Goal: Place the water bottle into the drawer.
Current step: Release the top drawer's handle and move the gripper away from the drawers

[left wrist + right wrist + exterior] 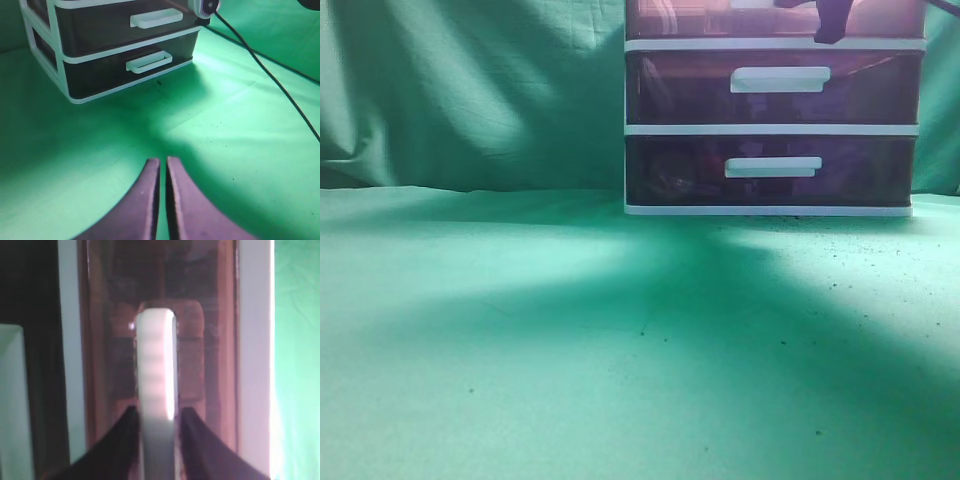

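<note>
The water bottle shows in no view. The top drawer (720, 20) of the white-framed unit has a translucent dark purple-red front and is cut off by the top edge of the exterior view. My right gripper (832, 25) is at that drawer's front. In the right wrist view its two fingers (157, 412) are closed on either side of the white bar handle (156, 365). My left gripper (163, 161) is shut and empty, hovering above the green cloth in front of the unit.
The middle drawer (775, 88) and bottom drawer (770, 172) look the same and are closed. In the left wrist view part of my right arm is at the drawer front and its black cable (270, 75) hangs in the air to the right.
</note>
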Motion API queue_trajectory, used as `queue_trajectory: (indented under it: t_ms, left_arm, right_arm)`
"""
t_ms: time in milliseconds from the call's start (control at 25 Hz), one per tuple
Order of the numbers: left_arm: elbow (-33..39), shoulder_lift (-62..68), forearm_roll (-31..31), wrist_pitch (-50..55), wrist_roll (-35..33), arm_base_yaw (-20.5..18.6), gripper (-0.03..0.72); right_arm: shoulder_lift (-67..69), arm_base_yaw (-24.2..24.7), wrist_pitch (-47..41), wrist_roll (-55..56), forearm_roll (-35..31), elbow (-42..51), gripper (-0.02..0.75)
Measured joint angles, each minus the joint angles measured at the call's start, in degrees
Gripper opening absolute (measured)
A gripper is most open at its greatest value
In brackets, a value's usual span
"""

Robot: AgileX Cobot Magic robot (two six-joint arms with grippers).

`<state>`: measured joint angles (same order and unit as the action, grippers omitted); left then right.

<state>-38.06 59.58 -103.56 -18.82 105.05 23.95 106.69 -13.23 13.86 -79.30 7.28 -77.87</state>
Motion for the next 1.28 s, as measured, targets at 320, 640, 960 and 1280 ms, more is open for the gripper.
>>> queue_trajectory:
  t_ms: [320, 640, 960, 1280]
  left_arm:
    - [0.0, 0.0, 0.0, 3.9, 0.0, 0.0, 0.0]
    - [0.0, 0.0, 0.0, 4.7, 0.0, 0.0, 0.0]
    - [0.1, 0.0, 0.0, 5.0, 0.0, 0.0, 0.0]
    - [0.1, 0.0, 0.0, 5.0, 0.2, 0.0, 0.0]
  right_arm:
    - [0.0, 0.0, -3.0, 9.7, -0.4, -0.1, 0.553]
    - [-2.2, -0.9, -11.5, 15.4, -0.6, -0.1, 0.545]
    - [-7.1, -1.1, -16.1, 24.1, -0.6, -0.1, 0.545]
    - [-12.0, -1.1, -31.5, 36.6, -0.9, -0.1, 0.545]
